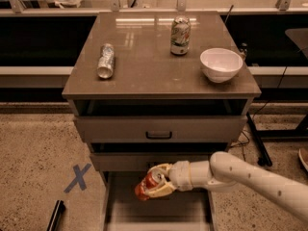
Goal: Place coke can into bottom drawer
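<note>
The coke can (147,185) is red with a silver top and lies tilted in my gripper (155,183), which is shut on it. The white arm reaches in from the lower right. The gripper holds the can above the left front part of the open bottom drawer (159,211), a wide shallow tray pulled out below the cabinet. The can hangs above the drawer floor without touching it. The drawer's near end runs off the bottom of the view.
On the cabinet top (144,73) lie a silver can (106,60) on its side, an upright pale white-green can (180,35) and a white bowl (221,64). Two upper drawers (159,129) sit above. A blue X (77,177) marks the floor at left.
</note>
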You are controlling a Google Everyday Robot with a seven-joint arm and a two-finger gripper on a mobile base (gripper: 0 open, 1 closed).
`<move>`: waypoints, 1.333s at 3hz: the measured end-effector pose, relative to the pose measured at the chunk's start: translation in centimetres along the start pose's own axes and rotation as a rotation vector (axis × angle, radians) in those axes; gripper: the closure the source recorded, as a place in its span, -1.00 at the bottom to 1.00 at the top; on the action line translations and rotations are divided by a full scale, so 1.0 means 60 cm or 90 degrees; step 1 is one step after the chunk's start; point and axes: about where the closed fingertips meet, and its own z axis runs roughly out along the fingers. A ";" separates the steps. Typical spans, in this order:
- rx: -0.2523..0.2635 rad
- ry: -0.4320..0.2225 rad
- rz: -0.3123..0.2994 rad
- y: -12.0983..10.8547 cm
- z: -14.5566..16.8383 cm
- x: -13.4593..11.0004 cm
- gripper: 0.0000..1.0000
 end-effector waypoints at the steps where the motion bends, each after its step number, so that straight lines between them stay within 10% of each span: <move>1: 0.007 -0.007 0.086 0.034 0.025 0.158 1.00; 2: 0.061 -0.001 0.155 0.056 0.010 0.273 1.00; 4: 0.086 0.017 0.158 0.051 0.019 0.298 1.00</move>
